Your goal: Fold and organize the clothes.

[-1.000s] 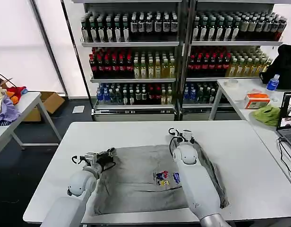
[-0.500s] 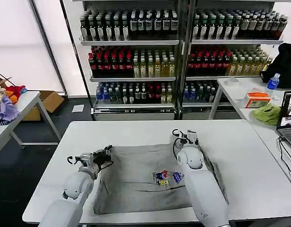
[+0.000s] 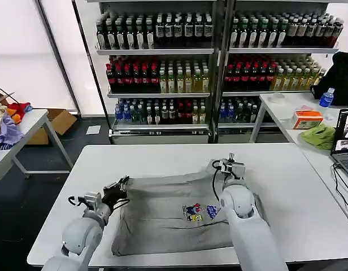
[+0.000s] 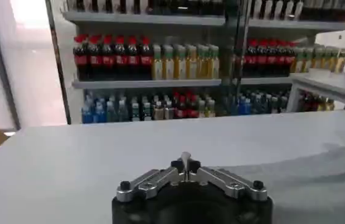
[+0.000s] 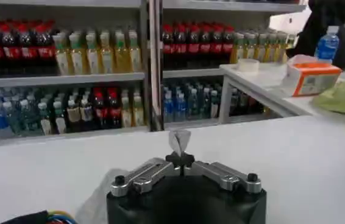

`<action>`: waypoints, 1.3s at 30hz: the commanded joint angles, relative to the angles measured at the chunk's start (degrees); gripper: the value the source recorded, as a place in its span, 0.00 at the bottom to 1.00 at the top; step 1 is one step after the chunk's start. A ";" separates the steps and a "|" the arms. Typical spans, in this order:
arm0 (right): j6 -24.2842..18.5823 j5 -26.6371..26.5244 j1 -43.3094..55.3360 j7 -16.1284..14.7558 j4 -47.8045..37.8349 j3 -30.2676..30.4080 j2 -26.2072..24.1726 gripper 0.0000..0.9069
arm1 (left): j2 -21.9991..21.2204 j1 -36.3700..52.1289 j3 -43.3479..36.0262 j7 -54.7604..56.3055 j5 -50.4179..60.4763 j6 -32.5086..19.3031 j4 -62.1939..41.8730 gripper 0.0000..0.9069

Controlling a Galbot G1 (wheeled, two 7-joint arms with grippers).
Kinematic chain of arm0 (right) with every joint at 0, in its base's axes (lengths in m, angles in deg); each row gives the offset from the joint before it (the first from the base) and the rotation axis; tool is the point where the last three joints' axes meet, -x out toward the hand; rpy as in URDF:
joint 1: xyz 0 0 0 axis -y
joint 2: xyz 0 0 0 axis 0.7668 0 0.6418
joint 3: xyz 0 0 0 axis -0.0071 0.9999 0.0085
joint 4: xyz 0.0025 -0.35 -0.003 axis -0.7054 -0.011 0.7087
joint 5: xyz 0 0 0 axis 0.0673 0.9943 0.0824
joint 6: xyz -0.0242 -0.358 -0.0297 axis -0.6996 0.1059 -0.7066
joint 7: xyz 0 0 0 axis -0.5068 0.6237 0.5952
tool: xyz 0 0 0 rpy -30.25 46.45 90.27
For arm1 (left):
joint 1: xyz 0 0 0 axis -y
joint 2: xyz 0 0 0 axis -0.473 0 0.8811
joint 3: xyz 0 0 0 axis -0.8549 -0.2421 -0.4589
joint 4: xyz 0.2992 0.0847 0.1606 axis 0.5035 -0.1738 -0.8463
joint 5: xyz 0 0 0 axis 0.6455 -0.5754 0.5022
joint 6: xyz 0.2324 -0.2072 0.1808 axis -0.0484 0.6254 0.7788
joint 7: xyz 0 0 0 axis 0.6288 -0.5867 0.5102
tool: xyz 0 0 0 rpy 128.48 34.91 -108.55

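light grey cotton shirt with chest print (image 3: 168,212) spread flat on white table (image 3: 298,186) | left gripper (image 3: 114,191), right gripper (image 3: 233,167) pinched closed at far corners | folding seemingly barely begun

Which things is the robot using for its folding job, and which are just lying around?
For the job:
grey shirt spread on the white table
left gripper at one shirt corner
right gripper at the other

Just lying about:
lime-green cloth
orange box
water bottle
drink shelves
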 commanded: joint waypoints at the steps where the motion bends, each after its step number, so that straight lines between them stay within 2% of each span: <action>1: 0.13 -2.06 -11.94 0.31 14.12 -2.80 -3.18 0.00 | -1.42 -11.69 2.65 -0.96 2.76 -1.11 7.08 0.00; 8: 0.32 -6.37 -20.94 0.21 24.07 -9.68 -6.41 0.00 | -2.71 -14.43 2.80 -1.52 4.27 -1.64 7.85 0.00; 14: -0.36 -6.92 -29.80 -0.55 28.98 -12.78 -6.86 0.00 | -3.24 -15.54 2.74 -1.97 5.03 -2.01 8.00 0.00; 20: -2.59 -4.24 -35.23 -1.04 28.49 -12.05 -6.58 0.00 | -3.48 -16.50 2.69 -2.61 5.65 -2.46 7.48 0.00; 28: -4.23 -0.67 -37.33 -1.23 25.87 -10.59 -5.62 0.00 | -3.42 -16.75 2.93 -3.09 6.00 -2.53 7.07 0.00; 39: -5.03 0.30 -38.66 -1.03 26.44 -10.57 -5.57 0.00 | -3.17 -18.06 3.71 -3.25 6.44 -2.47 9.45 0.00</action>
